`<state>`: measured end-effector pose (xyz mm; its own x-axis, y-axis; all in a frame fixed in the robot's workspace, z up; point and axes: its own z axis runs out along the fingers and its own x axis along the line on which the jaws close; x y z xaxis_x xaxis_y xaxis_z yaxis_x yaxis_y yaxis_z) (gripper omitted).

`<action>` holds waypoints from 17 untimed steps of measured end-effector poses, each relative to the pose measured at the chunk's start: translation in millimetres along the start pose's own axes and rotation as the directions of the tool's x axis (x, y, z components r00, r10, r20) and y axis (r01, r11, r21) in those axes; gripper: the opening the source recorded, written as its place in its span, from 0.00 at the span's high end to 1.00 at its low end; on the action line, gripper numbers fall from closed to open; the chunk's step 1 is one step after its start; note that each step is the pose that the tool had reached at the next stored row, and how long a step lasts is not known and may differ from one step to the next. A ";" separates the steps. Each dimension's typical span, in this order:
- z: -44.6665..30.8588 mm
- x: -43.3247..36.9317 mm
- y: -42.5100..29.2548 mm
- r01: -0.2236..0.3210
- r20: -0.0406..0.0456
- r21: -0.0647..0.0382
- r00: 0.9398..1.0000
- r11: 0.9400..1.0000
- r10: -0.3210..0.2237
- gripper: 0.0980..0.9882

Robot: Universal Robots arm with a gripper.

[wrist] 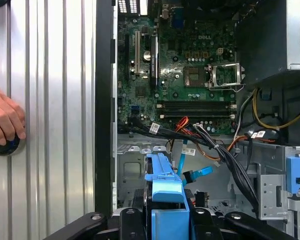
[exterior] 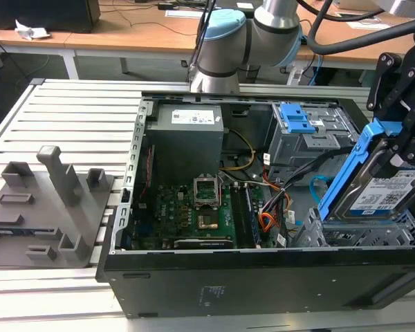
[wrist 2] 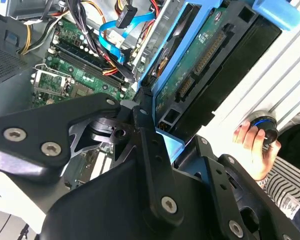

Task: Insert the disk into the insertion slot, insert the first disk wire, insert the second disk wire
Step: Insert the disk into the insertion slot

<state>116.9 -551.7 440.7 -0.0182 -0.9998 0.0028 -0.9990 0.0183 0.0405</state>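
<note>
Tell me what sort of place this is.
Probably a robotics lab bench: an open PC case lies on a slotted metal table, a robot arm stands behind it, its pincer gripping a disk, with desks beyond.

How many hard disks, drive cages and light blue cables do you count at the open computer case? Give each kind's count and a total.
Hard disk: 1
Drive cages: 2 (tall grey cage, perforated cage)
Light blue cable: 1
Total: 4
</note>
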 end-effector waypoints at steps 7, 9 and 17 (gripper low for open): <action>14.2 -3.6 -1.6 0.000 0.000 0.000 1.000 1.000 0.000 0.70; 18.7 -3.6 -1.7 0.000 0.000 0.000 1.000 1.000 0.000 0.70; 39.7 -3.6 -2.6 0.000 0.000 0.000 1.000 1.000 0.000 0.70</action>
<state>117.9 -548.2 400.9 -0.0181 -0.9998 0.0029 -0.9990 0.0182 0.0405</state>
